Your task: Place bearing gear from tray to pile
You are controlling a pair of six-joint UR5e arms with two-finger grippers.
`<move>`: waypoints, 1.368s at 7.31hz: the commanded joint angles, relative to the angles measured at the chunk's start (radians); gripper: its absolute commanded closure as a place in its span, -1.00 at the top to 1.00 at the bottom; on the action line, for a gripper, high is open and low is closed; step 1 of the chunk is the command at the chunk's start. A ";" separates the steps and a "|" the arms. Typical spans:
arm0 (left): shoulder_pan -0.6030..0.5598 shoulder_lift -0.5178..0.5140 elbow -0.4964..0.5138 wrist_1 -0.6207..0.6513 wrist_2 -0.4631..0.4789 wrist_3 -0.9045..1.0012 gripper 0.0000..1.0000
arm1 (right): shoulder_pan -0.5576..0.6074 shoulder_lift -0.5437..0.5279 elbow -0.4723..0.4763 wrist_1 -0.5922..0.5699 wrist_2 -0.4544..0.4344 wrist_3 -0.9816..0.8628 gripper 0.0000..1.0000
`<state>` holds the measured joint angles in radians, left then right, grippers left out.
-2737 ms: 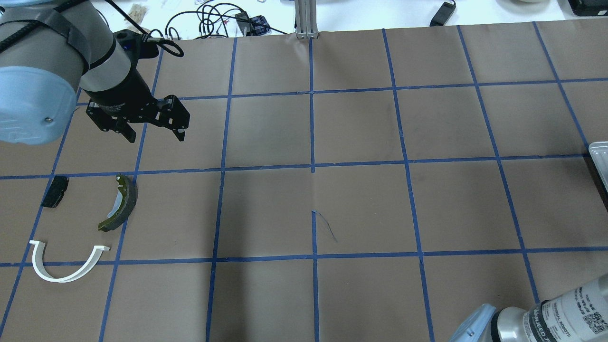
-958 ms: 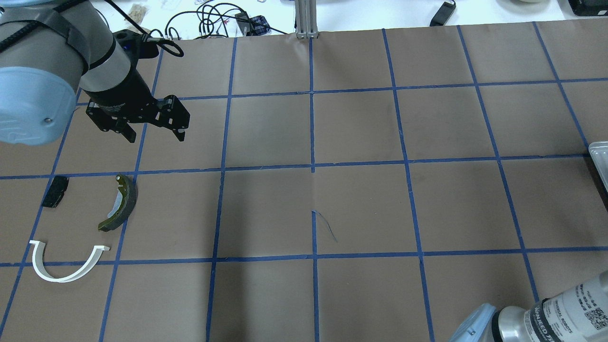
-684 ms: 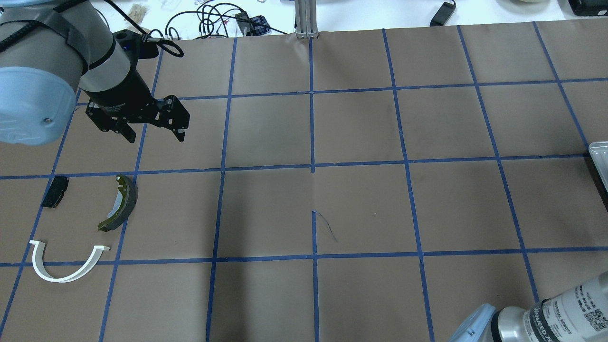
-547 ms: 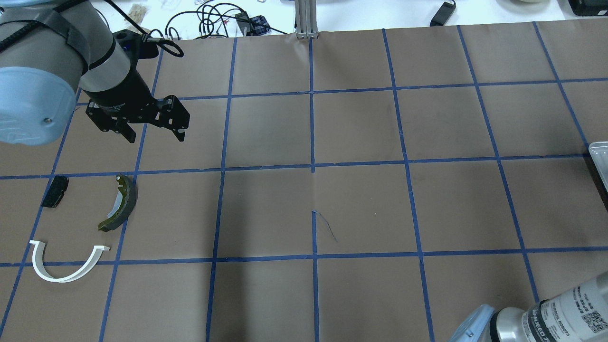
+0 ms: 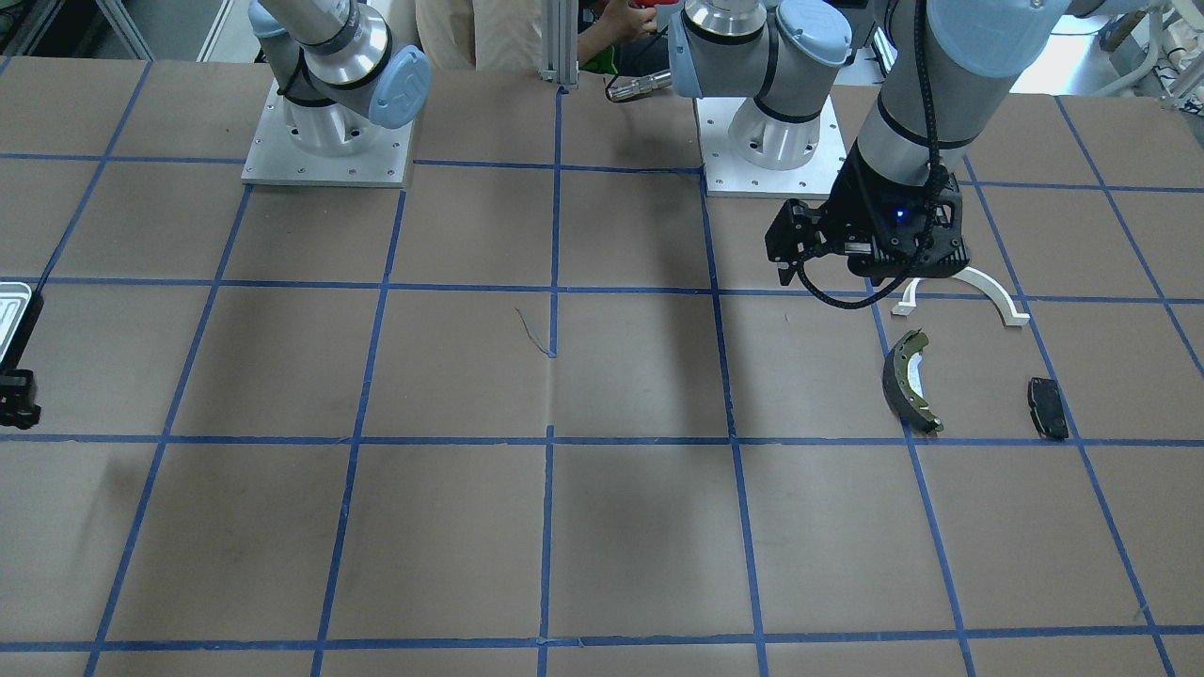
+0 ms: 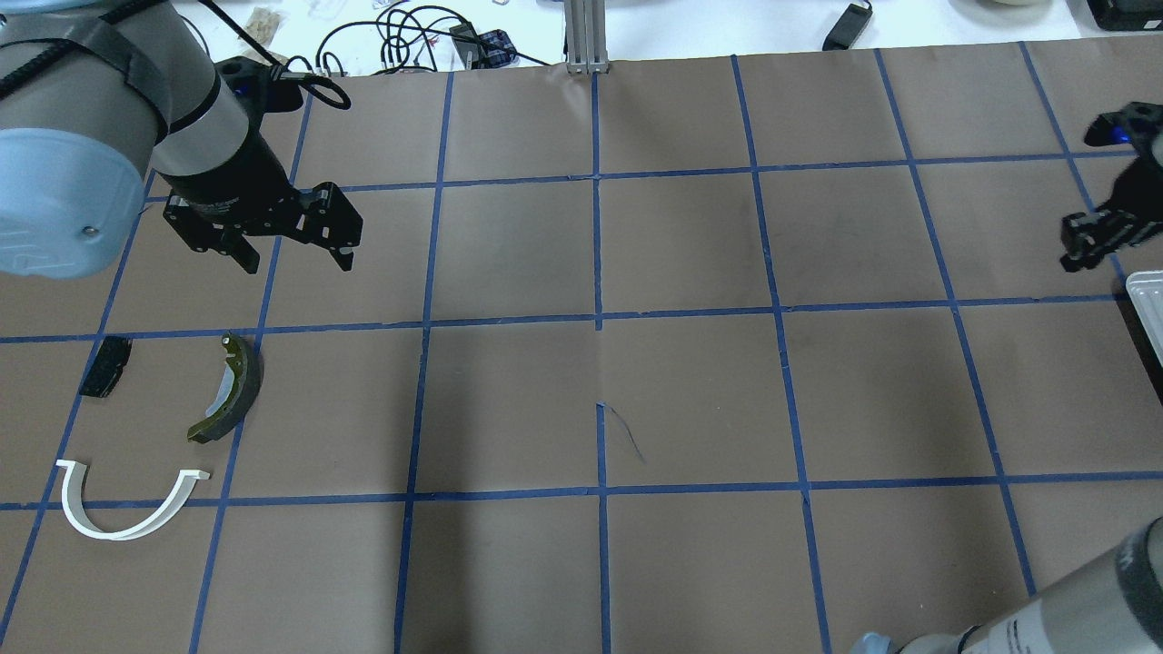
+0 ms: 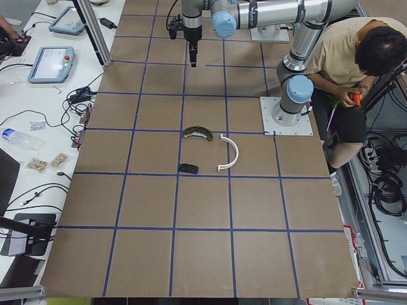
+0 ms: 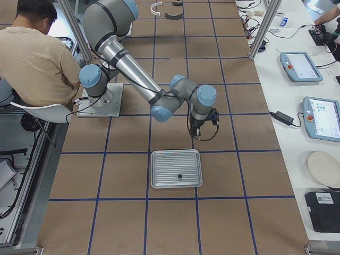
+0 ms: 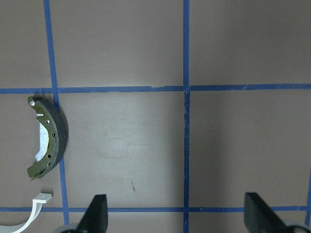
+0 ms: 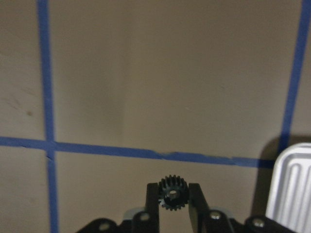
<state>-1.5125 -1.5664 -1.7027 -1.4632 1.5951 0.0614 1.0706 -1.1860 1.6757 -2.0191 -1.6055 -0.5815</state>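
Note:
In the right wrist view my right gripper (image 10: 170, 188) is shut on a small black bearing gear (image 10: 170, 195) and holds it above the brown table, just left of the silvery tray's corner (image 10: 294, 189). In the overhead view the right gripper (image 6: 1083, 252) is at the right edge, just beyond the tray (image 6: 1147, 304). The pile lies at the left: an olive brake shoe (image 6: 229, 391), a white arch (image 6: 123, 509) and a black pad (image 6: 104, 365). My left gripper (image 6: 297, 262) hangs open and empty beyond the brake shoe.
In the exterior right view the ribbed tray (image 8: 176, 168) holds one small dark part (image 8: 180, 176). Blue tape lines grid the brown table. A metal post (image 6: 586, 36) and cables stand at the far edge. A seated person (image 8: 40, 53) is behind the robot bases.
My right arm has swung out, and its gripper now shows at the overhead view's right edge beside the tray. The left arm and the pile have not moved.

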 commanded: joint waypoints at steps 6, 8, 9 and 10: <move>0.000 0.000 0.000 0.000 0.000 0.000 1.00 | 0.930 0.081 -0.001 -0.171 0.049 1.034 -0.82; 0.000 0.000 -0.002 0.000 0.000 -0.002 1.00 | 0.988 0.115 0.001 -0.214 0.055 1.040 -0.62; 0.000 -0.003 0.000 0.003 0.000 -0.002 1.00 | 0.988 0.115 0.001 -0.217 0.073 1.042 0.01; 0.002 -0.021 0.000 -0.002 0.000 -0.003 1.00 | 0.973 0.106 -0.002 -0.217 0.070 1.051 0.99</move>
<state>-1.5123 -1.5724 -1.7032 -1.4625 1.5953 0.0597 2.0506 -1.0756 1.6759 -2.2327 -1.5398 0.4604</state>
